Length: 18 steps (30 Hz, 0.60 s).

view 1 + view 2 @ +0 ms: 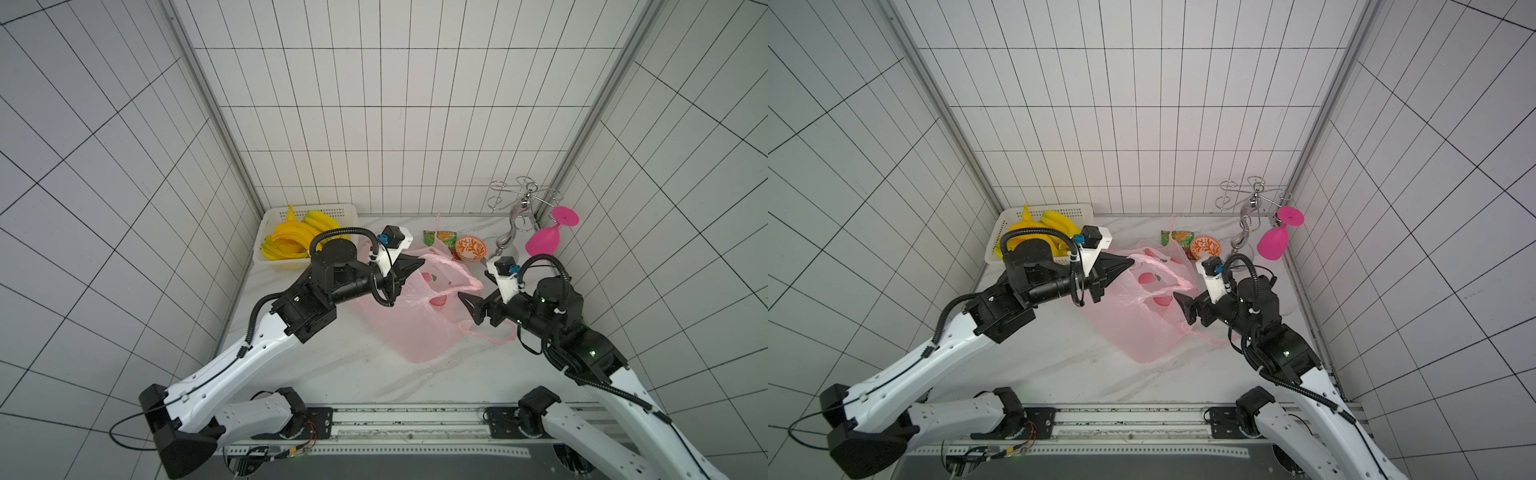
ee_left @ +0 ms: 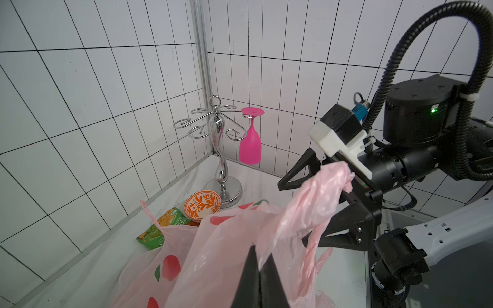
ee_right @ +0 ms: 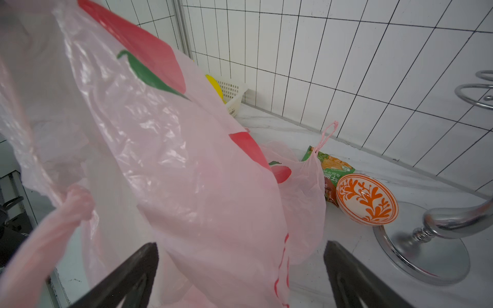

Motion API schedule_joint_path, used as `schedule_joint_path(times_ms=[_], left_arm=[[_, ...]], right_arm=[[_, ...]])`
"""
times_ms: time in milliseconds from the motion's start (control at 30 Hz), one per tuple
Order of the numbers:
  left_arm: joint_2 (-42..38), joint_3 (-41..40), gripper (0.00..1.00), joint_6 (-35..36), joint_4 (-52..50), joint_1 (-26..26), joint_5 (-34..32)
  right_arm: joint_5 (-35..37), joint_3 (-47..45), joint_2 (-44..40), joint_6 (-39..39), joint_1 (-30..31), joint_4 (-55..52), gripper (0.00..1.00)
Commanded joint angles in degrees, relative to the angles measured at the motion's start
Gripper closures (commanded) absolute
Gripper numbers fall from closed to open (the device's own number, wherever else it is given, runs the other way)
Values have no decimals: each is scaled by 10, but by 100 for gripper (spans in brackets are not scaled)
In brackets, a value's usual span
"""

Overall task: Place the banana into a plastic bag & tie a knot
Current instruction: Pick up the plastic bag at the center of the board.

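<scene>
The pink plastic bag (image 1: 415, 328) (image 1: 1138, 332), see-through with red fruit prints, lies mid-table with its upper part lifted. My left gripper (image 1: 419, 262) (image 1: 1130, 261) (image 2: 260, 257) is shut on the bag's upper edge and holds it up. My right gripper (image 1: 468, 308) (image 1: 1182, 308) (image 3: 240, 246) is open at the bag's right side, and a twisted handle (image 2: 330, 176) passes outside its fingers. The yellow bananas (image 1: 295, 239) (image 1: 1038, 226) lie in the white basket (image 1: 332, 210) at the back left. No banana shows inside the bag.
At the back right stand an orange-patterned bowl (image 1: 470, 248), a green snack packet (image 1: 436, 237), and a chrome glass stand (image 1: 517, 220) with a pink glass (image 1: 544, 241) hanging from it. Tiled walls close in three sides of the table.
</scene>
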Motion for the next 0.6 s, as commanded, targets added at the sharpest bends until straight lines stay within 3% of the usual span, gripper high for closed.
schedule_joint_path(times_ms=[0, 133, 200, 333, 567], left_arm=[[10, 25, 100, -7, -9, 2, 23], [15, 31, 100, -18, -15, 2, 49], [12, 30, 100, -18, -16, 2, 59], [11, 28, 100, -17, -22, 2, 58], [12, 19, 100, -30, -13, 28, 52]], right_arm=[[73, -45, 0, -7, 45, 48, 1], [186, -65, -5, 1, 86, 114, 2], [236, -90, -19, 4, 102, 173, 8], [261, -119, -34, 3, 104, 248, 27], [210, -94, -24, -15, 104, 221, 93]])
